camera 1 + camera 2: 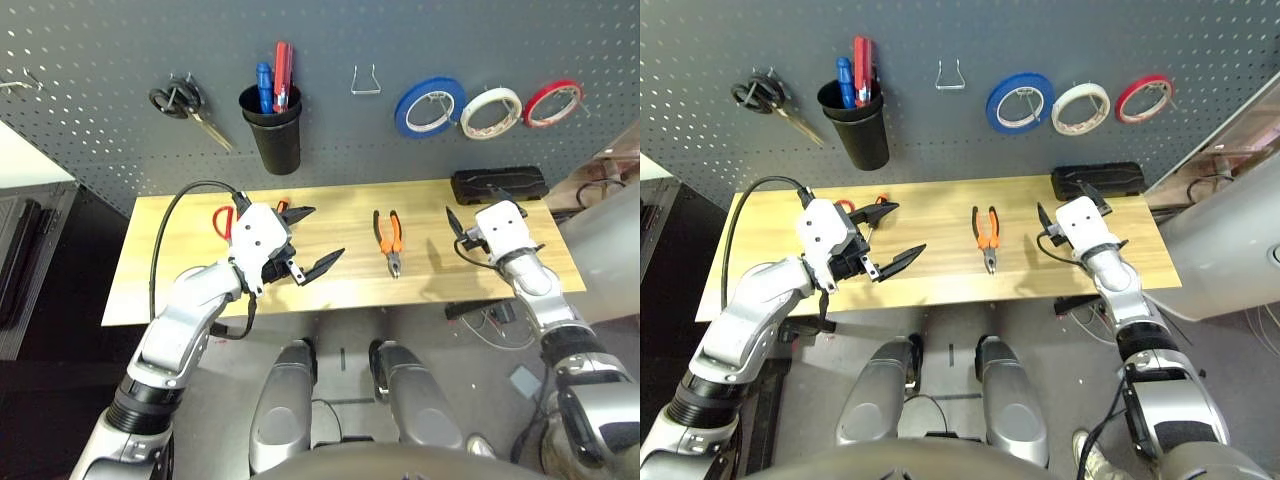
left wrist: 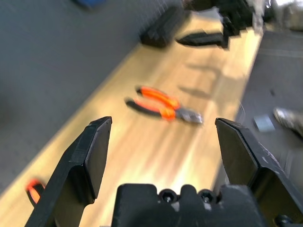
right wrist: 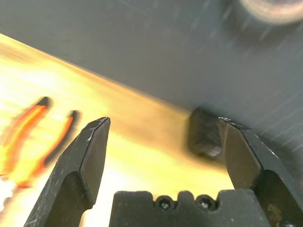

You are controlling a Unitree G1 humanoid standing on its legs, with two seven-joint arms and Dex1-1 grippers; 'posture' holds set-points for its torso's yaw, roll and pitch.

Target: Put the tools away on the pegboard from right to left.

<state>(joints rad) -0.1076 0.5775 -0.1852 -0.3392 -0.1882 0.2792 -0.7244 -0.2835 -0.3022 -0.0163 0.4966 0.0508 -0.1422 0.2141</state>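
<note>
The whitish tape ring (image 1: 490, 112) hangs on the pegboard (image 1: 330, 40) between a blue and a red ring. Orange-and-black pliers (image 1: 389, 240) lie mid-table, also seen from the left wrist as pliers (image 2: 163, 106). My left gripper (image 1: 315, 240) hovers open and empty left of them, partly covering the red-handled scissors (image 1: 222, 222). An orange handle end (image 1: 283, 205) peeks out behind it, the rest hidden. My right gripper (image 1: 474, 203) hangs open and empty over the table's right end, below the whitish ring.
Black-handled scissors (image 1: 180, 100) hang at the left of the board. A black cup (image 1: 272, 130) holds blue and red tools, and an empty wire hook (image 1: 366, 82) sits beside it. A black box (image 1: 498, 185) lies at the table's back right.
</note>
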